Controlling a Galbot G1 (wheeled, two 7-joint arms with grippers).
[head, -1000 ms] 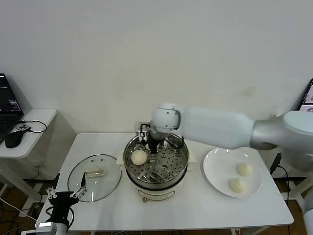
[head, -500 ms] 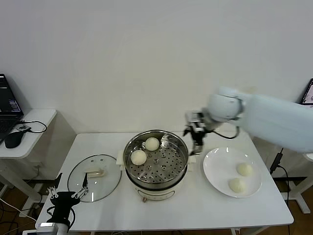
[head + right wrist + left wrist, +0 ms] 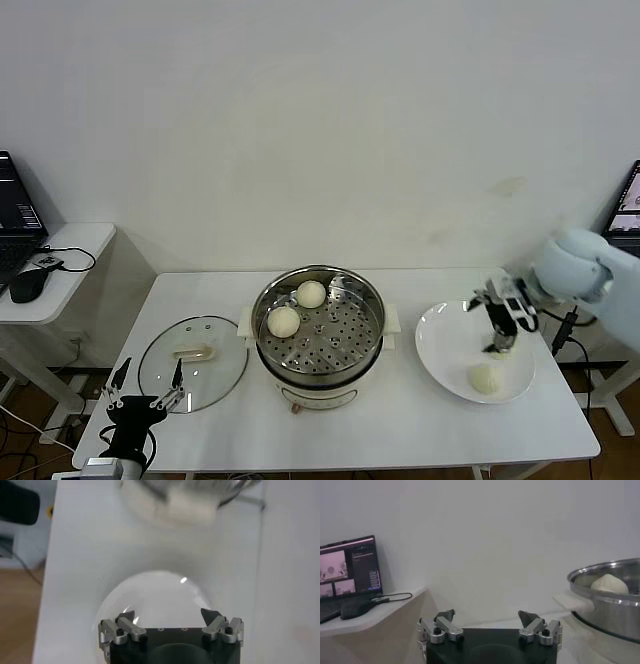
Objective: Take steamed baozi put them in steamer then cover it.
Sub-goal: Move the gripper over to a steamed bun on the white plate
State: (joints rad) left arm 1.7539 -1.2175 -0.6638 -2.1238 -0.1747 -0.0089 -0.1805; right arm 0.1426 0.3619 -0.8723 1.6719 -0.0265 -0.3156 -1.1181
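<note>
Currently the third-bun pick is in hand: right gripper [image 3: 497,322] is held empty, jaws apart, over the white plate [image 3: 440,358], one steamed baozi [image 3: 486,377] just below it. Two buns [image 3: 284,321] are already seated in the steamer [image 3: 320,372]. A descent and closure are needed next. Left gripper [image 3: 142,402] is parked, jaws apart, beside the cover [image 3: 193,349].
</note>
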